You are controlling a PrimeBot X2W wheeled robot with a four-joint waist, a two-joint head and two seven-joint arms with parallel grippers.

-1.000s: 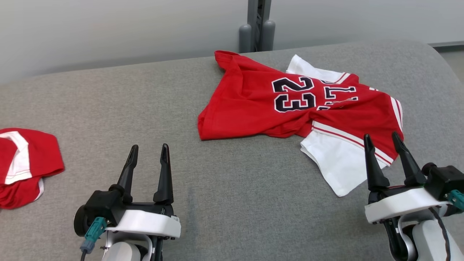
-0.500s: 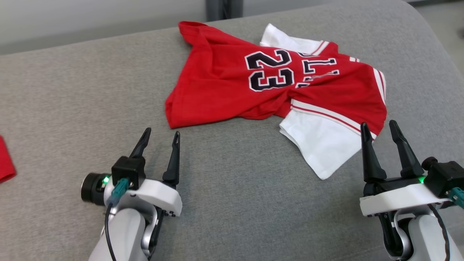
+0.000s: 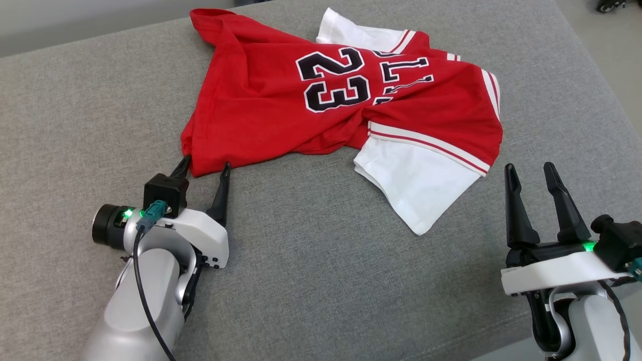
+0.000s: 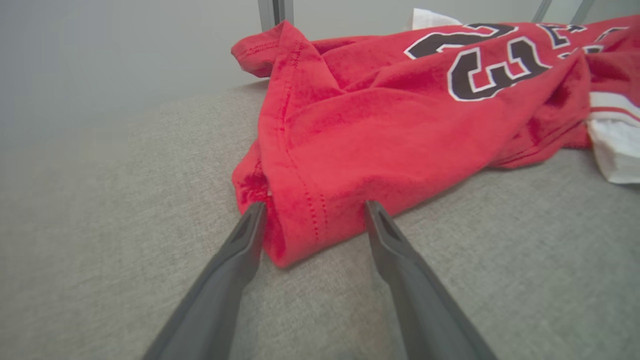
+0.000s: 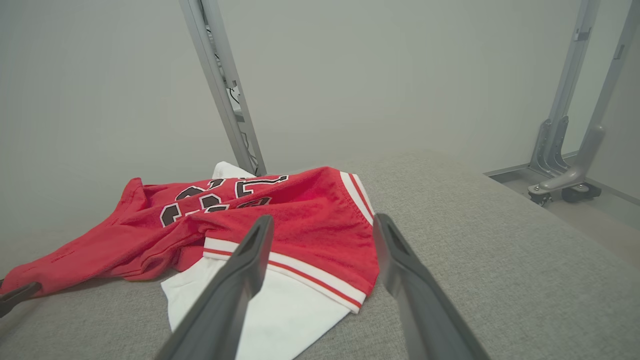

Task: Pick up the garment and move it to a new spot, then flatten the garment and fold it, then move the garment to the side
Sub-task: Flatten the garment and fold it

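One red garment (image 3: 281,115), two grippers (image 3: 206,161) (image 3: 529,167), one grey surface (image 3: 311,260).

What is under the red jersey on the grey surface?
A white sleeve sticks out from beneath the red jersey; another white piece shows at its far side. What lies further under is covered.

Left gripper (image 3: 206,161), right gripper (image 3: 528,166): fingers (image 3: 516,213) apart.

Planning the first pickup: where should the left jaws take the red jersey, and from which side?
Take the red jersey by its near-left hem corner, coming in low from the robot's side. The corner is doubled into a thick lip, and the left gripper, jaws open, straddles it.
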